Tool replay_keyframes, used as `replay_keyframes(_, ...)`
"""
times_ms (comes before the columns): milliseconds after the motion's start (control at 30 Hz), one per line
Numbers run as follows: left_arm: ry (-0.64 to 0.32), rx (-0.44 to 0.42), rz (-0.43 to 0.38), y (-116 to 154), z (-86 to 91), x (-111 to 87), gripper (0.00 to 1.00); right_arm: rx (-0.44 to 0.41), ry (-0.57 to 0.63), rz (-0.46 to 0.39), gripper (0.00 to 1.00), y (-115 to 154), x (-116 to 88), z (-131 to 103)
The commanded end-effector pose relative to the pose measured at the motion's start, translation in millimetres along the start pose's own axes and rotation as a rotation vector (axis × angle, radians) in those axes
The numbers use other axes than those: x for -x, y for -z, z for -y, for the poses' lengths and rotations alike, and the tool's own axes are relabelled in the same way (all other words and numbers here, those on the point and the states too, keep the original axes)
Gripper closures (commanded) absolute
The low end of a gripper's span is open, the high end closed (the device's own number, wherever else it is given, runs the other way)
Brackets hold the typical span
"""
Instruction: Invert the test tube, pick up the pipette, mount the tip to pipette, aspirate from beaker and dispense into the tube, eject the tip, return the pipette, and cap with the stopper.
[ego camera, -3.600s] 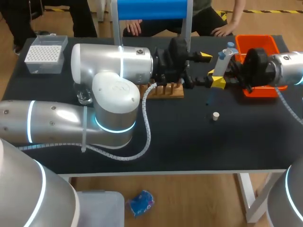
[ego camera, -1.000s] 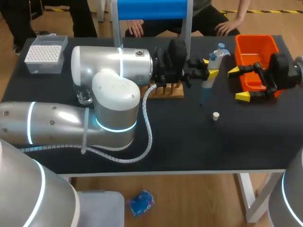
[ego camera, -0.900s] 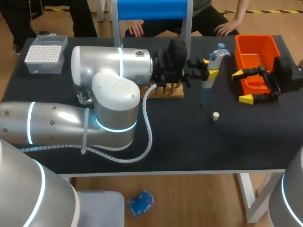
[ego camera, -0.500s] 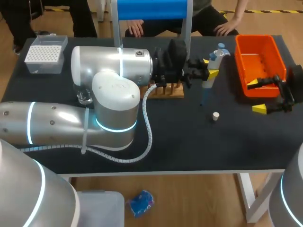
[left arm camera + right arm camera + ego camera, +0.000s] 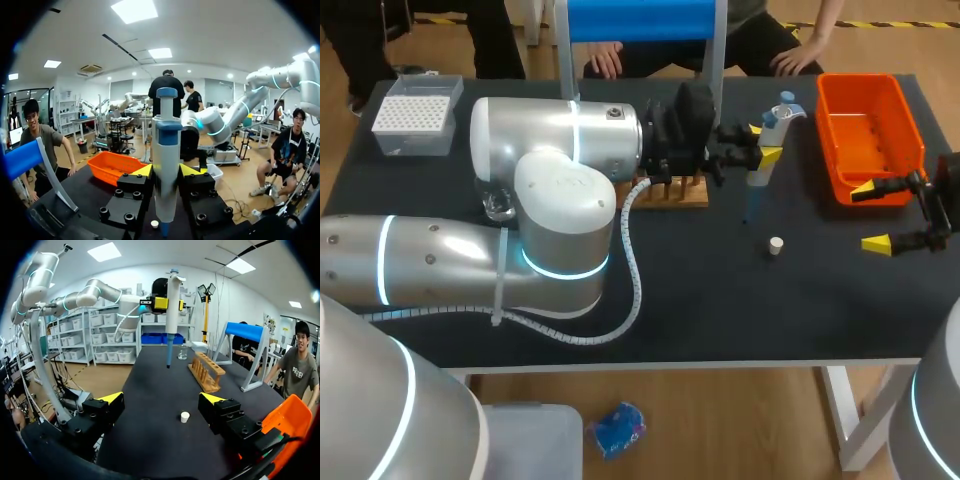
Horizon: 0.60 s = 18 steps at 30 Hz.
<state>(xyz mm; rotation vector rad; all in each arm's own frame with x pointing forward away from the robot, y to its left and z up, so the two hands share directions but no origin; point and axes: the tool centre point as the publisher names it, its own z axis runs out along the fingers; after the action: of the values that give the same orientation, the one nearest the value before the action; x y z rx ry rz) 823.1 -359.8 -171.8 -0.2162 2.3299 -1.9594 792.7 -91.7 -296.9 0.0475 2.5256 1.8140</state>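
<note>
The pipette, likely light, stiff and slick-sided, is best held mid-barrel where the left gripper clamps it, while the right gripper, well apart from the pipette, gapes empty.

Smooth white-and-blue plastic pipette with a soft sheen, pinched between the left gripper and its matt black fingers. Ahead of the right gripper, matt black tabletop and bare pale wooden tube rack; beside one finger, glossy orange plastic bin.

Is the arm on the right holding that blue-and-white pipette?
No, the pipette is clamped in the left gripper, while the right gripper stands open and empty.
</note>
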Motion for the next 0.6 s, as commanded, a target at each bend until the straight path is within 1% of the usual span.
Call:
replay_keyframes(33,-0.001,-0.007,0.003,-1,-0.2,-0.6,1.00,-0.002,0.001,0.003,0.00,0,-2,-1)
replay_keyframes(100,-0.001,-0.023,0.002,2,2.5,0.0,1.00,-0.002,0.001,0.003,0.00,0,-2,-1)
replay_keyframes(167,0.000,-0.015,0.018,8,3.7,0.4,1.00,-0.002,0.001,0.003,0.00,0,-2,-1)
replay_keyframes(233,0.001,-0.028,0.035,18,5.1,0.4,1.00,-0.002,0.001,0.003,0.00,0,-2,-1)
replay_keyframes(333,0.002,-0.020,0.063,34,5.3,0.4,1.00,-0.002,0.001,0.003,0.00,0,-2,-1)
replay_keyframes(600,0.016,-0.016,0.128,80,0.3,1.6,1.00,-0.002,0.001,0.003,0.00,0,-2,-1)
